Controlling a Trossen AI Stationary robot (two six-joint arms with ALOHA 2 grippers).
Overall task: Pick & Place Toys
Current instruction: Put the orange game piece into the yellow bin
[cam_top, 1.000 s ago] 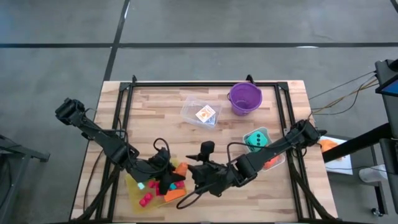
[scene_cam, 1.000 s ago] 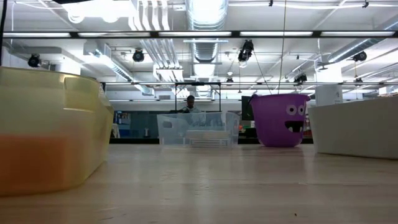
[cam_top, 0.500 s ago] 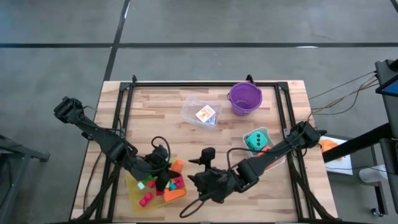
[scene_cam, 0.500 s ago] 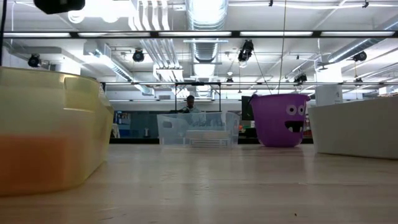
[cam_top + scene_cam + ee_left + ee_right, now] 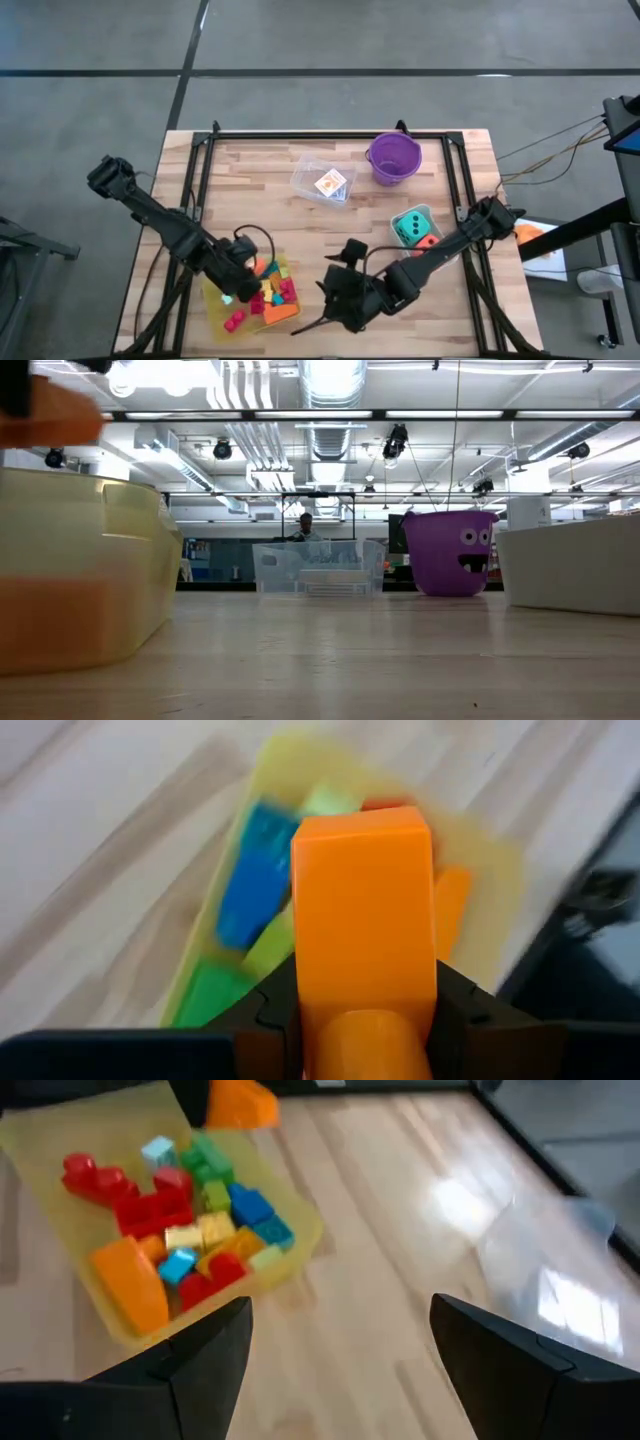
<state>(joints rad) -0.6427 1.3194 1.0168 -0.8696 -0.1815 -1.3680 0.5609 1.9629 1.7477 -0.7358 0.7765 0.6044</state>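
High view: the left gripper (image 5: 243,283) sits over the yellow tray (image 5: 214,308) at the table's (image 5: 260,170) front-left corner, its jaws pinching an orange block (image 5: 365,925) that stands upright between them above the tray. Loose bricks (image 5: 205,1220) and an orange wedge (image 5: 132,1280) fill the tray. The right gripper (image 5: 338,300) lies just beside the tray toward the front edge, jaws spread and empty. A teal die (image 5: 410,224) rests in the clear tub (image 5: 445,256) near the right edge.
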